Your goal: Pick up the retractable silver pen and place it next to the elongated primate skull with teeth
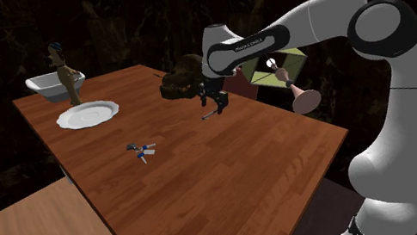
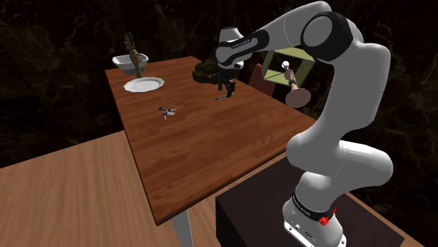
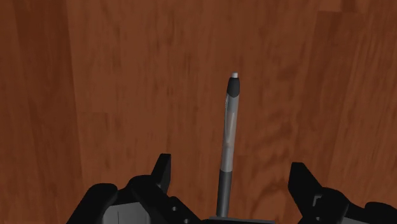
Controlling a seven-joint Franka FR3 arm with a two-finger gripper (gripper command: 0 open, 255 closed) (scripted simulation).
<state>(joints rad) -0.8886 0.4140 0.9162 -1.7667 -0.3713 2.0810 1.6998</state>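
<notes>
Brown wooden table (image 1: 209,182) below, dark mottled walls all round. Nearest the second exterior camera, the white arm rises from its dark stand (image 2: 260,217), bends high at the elbow and reaches out across the table. Its wrist is turned down so the gripper (image 1: 213,100) points at the boards.

Over to the wrist view: the two black fingers (image 3: 159,181) stand wide apart. The silver pen (image 3: 230,121) runs straight up the gap between them with wood showing on both sides. Neither finger touches it, so nothing is gripped. Its lower end is cut off behind the hand's body.

From the shoulder view the pen sits just below the fingertips, slanted. Whether it lies on the wood or hangs a shade above it, I cannot tell.

Just beyond is the skull (image 1: 179,80), a dark brown lump half covered by the arm's wrist, its teeth too dim to make out. Toward the shoulder view's left, a tiny blue-and-white object (image 1: 143,151) lies alone on the table, too small to name.

Farther off there's a white plate (image 1: 88,115), a brown figure (image 1: 64,71) at its far edge and a white bowl (image 1: 44,83) behind. Past the arm is a green open box (image 1: 277,70), partly hidden.
</notes>
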